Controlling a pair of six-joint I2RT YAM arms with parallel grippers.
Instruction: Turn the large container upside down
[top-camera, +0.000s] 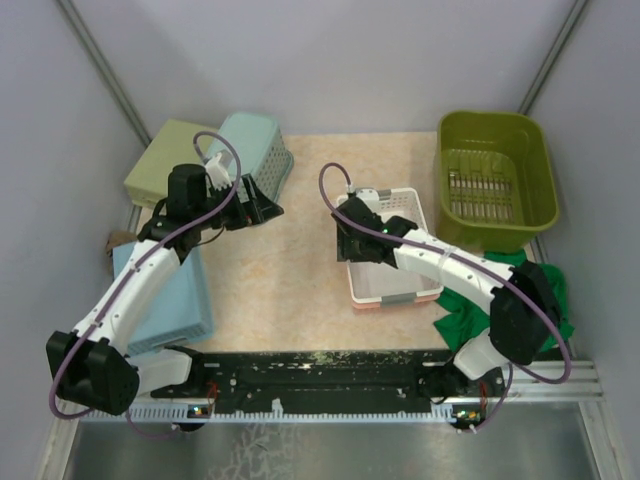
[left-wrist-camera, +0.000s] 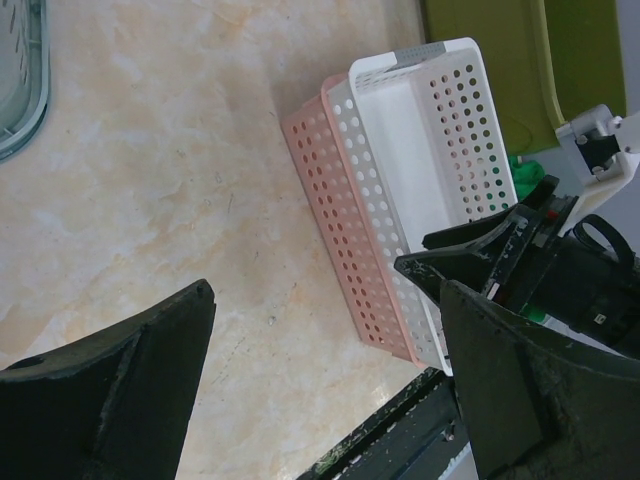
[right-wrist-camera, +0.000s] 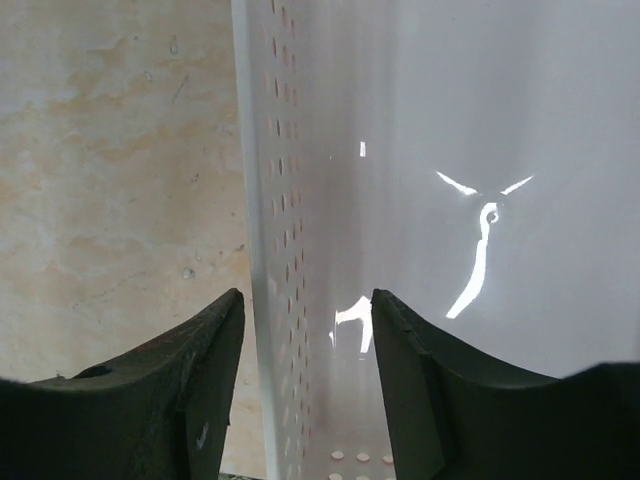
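Olive-green tub (top-camera: 490, 121) sits upright at far right, long axis near-to-far, lying right of the right gripper (top-camera: 352, 240), the nearer one. Its jaws are apart astride a white basket (right-wrist-camera: 264, 250) wall; left gripper (top-camera: 262, 208) apart too, empty.

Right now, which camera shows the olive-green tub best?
Top external: the whole olive-green tub sits upright at the far right, slotted base visible. Left wrist catches only a strip of its wall; right wrist shows none.
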